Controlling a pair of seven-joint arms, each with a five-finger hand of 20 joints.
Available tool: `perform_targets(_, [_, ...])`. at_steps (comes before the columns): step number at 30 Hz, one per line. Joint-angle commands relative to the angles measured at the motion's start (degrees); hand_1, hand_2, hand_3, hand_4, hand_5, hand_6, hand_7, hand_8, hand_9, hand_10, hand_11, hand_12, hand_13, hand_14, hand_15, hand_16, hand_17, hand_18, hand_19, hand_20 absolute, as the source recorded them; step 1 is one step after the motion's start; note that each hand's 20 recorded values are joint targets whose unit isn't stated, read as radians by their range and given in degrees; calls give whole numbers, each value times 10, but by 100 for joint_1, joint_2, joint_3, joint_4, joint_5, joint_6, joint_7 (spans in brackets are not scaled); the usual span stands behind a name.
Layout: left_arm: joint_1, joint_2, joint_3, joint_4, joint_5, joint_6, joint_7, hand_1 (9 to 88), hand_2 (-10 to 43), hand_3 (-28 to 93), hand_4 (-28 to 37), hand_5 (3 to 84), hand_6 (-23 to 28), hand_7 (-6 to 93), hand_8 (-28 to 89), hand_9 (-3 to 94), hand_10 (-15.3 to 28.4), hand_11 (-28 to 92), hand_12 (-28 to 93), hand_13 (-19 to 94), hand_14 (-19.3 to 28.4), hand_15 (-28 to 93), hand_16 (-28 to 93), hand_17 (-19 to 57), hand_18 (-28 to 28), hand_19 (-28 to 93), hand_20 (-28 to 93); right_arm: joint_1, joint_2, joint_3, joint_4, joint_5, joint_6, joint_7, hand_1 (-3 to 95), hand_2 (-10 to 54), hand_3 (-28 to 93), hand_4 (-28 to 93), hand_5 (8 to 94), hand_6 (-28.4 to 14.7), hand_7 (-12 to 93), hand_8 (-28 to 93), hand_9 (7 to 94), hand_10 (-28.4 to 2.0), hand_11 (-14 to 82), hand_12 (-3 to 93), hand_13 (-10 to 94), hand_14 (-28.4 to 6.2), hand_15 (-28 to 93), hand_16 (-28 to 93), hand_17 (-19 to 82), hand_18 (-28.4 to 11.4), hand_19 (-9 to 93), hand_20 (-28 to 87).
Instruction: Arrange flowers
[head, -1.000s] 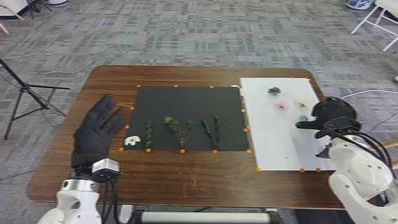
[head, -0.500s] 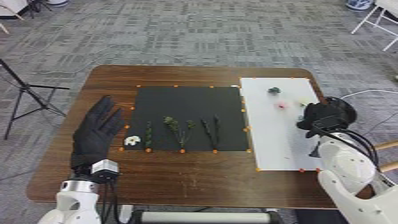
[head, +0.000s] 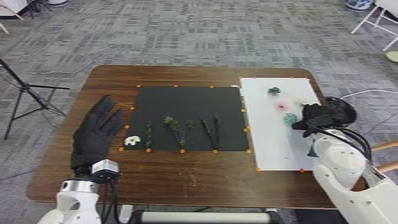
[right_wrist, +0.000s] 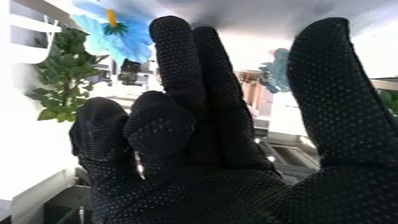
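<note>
In the head view my right hand (head: 322, 119) is over the right edge of the white board (head: 271, 155). Just left of its fingertips lies a teal flower (head: 290, 118); a pink flower (head: 282, 105), a pale one (head: 303, 101) and a dark green one (head: 274, 90) lie farther back. My left hand (head: 96, 132) hovers open left of the black board (head: 178, 95), which bears a white flower (head: 132, 140) and several green stems (head: 173, 127). In the right wrist view my right hand (right_wrist: 204, 145) is open, two fingers straight and two slightly bent, near a blue flower (right_wrist: 124, 40) and green leaves (right_wrist: 67, 75).
A round black object (head: 347, 111) stands behind my right hand at the table's right edge. Small orange markers line both boards on the brown table (head: 178, 180). A black tripod (head: 27, 87) stands on the floor at the left.
My right hand has moved a little left over the white board. The teal flower, largely covered before, now shows beside its fingertips, farther left. The left hand has kept still.
</note>
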Motion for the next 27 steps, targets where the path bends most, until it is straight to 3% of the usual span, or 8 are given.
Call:
perform_targets(1, [41, -74, 27, -7, -15, 67, -42, 228, -62, 672, -283, 225, 21, 222, -114, 172, 96, 124, 193, 147, 136, 77, 90, -182, 202, 366, 68, 3, -92, 9, -128, 18, -484, 18, 291, -95, 748, -283, 564, -35, 221, -114, 594, -126, 320, 244, 679, -87, 852, 288, 400, -212, 932, 586])
perform_targets(9, [25, -91, 21, -6, -22, 58, -22, 229, -62, 673, -283, 226, 21, 222, -114, 172, 96, 124, 194, 147, 136, 76, 89, -182, 202, 367, 67, -14, -73, -51, -471, 72, -657, -138, 276, -95, 773, -283, 454, -82, 189, -101, 448, -148, 305, 239, 601, -107, 858, 262, 344, -213, 931, 540])
perform_targets(15, [16, -103, 33, -6, -26, 67, -10, 229, -62, 672, -283, 225, 20, 223, -114, 172, 96, 125, 194, 146, 136, 76, 90, -182, 201, 366, 67, 77, -106, -164, -431, 110, -500, -216, 274, -95, 773, -283, 419, -91, 177, -91, 415, -155, 303, 241, 584, -112, 860, 245, 336, -213, 930, 531])
perform_targets(21, [4, -99, 30, 0, -32, 70, -11, 230, -61, 672, -283, 225, 20, 222, -114, 172, 96, 125, 194, 146, 136, 76, 90, -182, 201, 366, 67, 99, -112, -223, -360, 93, -788, -234, 285, -95, 773, -283, 465, -66, 211, -103, 480, -139, 344, 246, 599, -104, 858, 229, 339, -208, 931, 524])
perform_targets(25, [15, -98, 27, -9, -40, 81, -10, 230, -61, 672, -283, 225, 20, 224, -114, 172, 96, 126, 193, 146, 136, 77, 90, -182, 201, 366, 67, 39, -98, -243, -343, 23, -859, -202, 352, -95, 812, -280, 543, -17, 285, -135, 565, -121, 431, 274, 630, -88, 833, 239, 347, -201, 928, 515])
perform_targets(27, [17, -93, 19, -10, -39, 85, -8, 231, -61, 671, -283, 225, 20, 223, -115, 172, 95, 126, 193, 146, 136, 77, 90, -182, 201, 366, 67, 0, -81, -244, -328, 107, -594, -236, 431, -95, 785, -281, 567, -8, 338, -86, 607, -104, 385, 398, 647, -80, 820, 255, 359, -197, 928, 509])
